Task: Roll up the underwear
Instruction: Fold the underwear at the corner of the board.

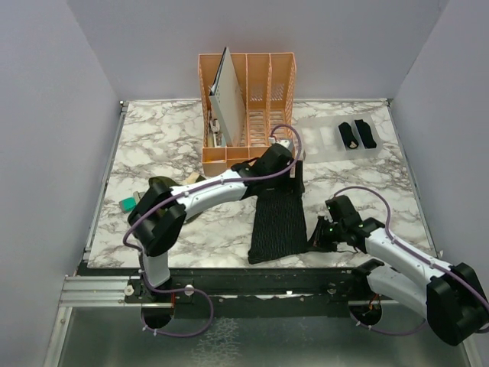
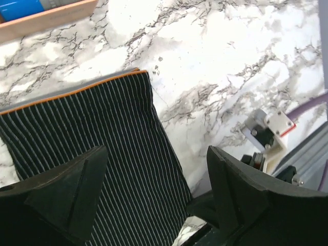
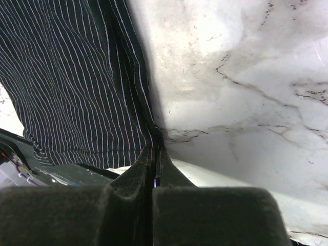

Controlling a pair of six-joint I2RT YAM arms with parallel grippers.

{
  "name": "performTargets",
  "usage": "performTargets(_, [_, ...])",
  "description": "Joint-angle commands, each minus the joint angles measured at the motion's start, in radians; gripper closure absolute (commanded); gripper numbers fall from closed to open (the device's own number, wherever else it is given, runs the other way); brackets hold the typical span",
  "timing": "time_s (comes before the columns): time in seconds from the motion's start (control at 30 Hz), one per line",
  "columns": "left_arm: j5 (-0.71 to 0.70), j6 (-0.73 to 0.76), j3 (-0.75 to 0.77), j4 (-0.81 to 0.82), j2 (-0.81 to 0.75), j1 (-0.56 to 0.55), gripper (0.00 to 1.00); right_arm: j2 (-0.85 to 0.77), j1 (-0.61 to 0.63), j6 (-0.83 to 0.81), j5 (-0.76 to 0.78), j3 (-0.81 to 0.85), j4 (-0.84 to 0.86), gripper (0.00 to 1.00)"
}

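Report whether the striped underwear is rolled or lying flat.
Flat, not rolled. The striped underwear lies as a long strip on the table; the right end effector pinches its edge.

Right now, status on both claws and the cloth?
Left claw open, over far end of striped underwear. Right claw shut on its near right edge. Underwear flat, not yet rolled. Orange rack close behind left claw.

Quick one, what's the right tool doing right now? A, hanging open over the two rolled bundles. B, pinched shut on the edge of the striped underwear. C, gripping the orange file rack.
B: the wrist view shows the right tool with its fingers pressed together on the edge of the striped underwear, which lies flat on the marble.
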Motion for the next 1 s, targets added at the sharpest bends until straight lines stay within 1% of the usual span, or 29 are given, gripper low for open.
performTargets(0.0, [-0.073,0.001,0.148,-0.155,0.108,-0.021,0.17,-0.013,0.009,-0.026,0.07,-0.02,-0.059,1.0])
performTargets(0.1, [-0.09,-0.038,0.217,-0.17,0.179,-0.021,0.21,-0.039,0.009,-0.022,0.08,-0.026,-0.069,1.0])
performTargets(0.27, [-0.078,-0.077,0.365,-0.206,0.31,-0.031,0.26,-0.068,0.011,-0.02,0.087,-0.026,-0.078,1.0])
performTargets(0.33, [-0.088,-0.098,0.449,-0.279,0.372,-0.031,0.36,-0.069,0.011,-0.023,0.084,-0.025,-0.079,1.0])
performTargets(0.4, [-0.105,-0.09,0.559,-0.39,0.446,-0.031,0.37,-0.071,0.011,-0.027,0.076,-0.026,-0.078,1.0])
performTargets(0.43, [-0.1,-0.089,0.591,-0.419,0.472,-0.033,0.37,-0.076,0.011,-0.026,0.074,-0.027,-0.078,1.0])
performTargets(0.7, [-0.095,-0.112,0.667,-0.457,0.543,-0.036,0.38,-0.109,0.011,-0.029,0.07,-0.031,-0.079,1.0])
performTargets(0.97, [-0.069,-0.107,0.767,-0.492,0.621,-0.036,0.42,-0.113,0.011,-0.034,0.06,-0.031,-0.071,1.0])
